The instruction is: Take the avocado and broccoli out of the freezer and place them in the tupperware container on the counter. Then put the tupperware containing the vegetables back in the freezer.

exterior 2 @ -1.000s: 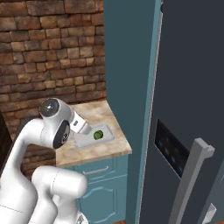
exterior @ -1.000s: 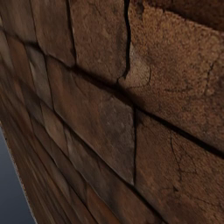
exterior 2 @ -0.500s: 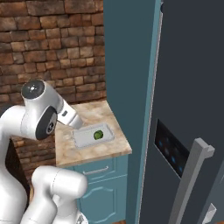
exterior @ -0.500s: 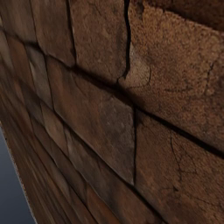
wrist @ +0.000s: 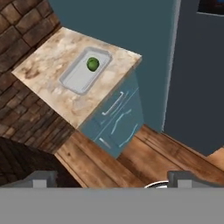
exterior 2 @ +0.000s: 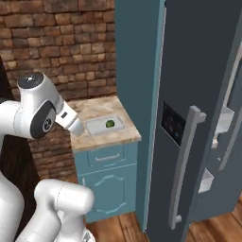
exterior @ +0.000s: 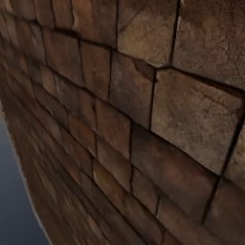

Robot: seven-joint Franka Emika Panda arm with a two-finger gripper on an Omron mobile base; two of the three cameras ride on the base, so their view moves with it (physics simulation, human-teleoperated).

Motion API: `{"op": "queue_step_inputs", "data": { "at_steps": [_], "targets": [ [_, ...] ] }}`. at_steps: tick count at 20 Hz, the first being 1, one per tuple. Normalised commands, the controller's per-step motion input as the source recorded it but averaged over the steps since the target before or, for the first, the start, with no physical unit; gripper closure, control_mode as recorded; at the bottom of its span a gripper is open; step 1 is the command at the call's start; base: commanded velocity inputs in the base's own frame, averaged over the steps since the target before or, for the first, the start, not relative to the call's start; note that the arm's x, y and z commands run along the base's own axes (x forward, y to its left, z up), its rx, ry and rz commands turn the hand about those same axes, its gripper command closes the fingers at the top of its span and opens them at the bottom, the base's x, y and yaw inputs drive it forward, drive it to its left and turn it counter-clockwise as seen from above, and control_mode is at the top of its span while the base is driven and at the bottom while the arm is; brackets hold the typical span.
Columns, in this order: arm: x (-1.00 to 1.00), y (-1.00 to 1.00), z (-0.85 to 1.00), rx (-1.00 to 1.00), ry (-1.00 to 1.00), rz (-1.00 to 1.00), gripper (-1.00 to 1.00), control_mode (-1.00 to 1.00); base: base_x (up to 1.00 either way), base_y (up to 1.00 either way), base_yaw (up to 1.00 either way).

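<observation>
The avocado [wrist: 92, 64] lies in the pale grey tupperware container [wrist: 78, 78] on the beige counter [wrist: 52, 57]. My gripper [wrist: 113, 181] hangs high above the wooden floor in front of the counter, open and holding nothing. In the right base view the avocado [exterior 2: 110, 123] rests in the tupperware container [exterior 2: 97, 126] on the counter [exterior 2: 94, 106], beyond my raised white arm [exterior 2: 40, 111]. The dark freezer [exterior 2: 198, 56] stands to the right, with white door bins [exterior 2: 222, 120] showing at its far edge. The broccoli is out of view.
A brick wall [exterior: 122, 122] stands very close in the left base view and also runs behind the counter [exterior 2: 56, 42]. A teal panel [exterior 2: 137, 71] separates counter and freezer. The teal cabinet [exterior 2: 111, 182] has a drawer and door. The freezer's long bar handle [exterior 2: 186, 165] juts forward.
Both base views have shifted, so the camera moved with the base. The arm's elbow swung left and up. The avocado and container stay on the counter; the gripper stays open.
</observation>
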Motion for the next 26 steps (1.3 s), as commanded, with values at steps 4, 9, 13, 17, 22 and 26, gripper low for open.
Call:
{"op": "queue_step_inputs", "data": {
  "at_steps": [4,9,13,17,22,26],
  "targets": [
    [0.00,0.00,0.00,0.00,0.00,0.00,-1.00,1.00,-1.00,-0.74,-0.07],
    [0.00,0.00,0.00,0.00,0.00,0.00,-1.00,1.00,-0.96,-1.00,0.01],
    [0.00,0.00,0.00,0.00,0.00,0.00,-1.00,1.00,-0.25,-1.00,0.19],
    [0.00,0.00,0.00,0.00,0.00,0.00,-1.00,1.00,0.00,-1.00,0.32],
    [0.00,0.00,0.00,0.00,0.00,0.00,-1.00,1.00,0.05,-1.00,0.34],
    [0.00,0.00,0.00,0.00,0.00,0.00,-1.00,1.00,0.06,-1.00,0.34]
  ]
}}
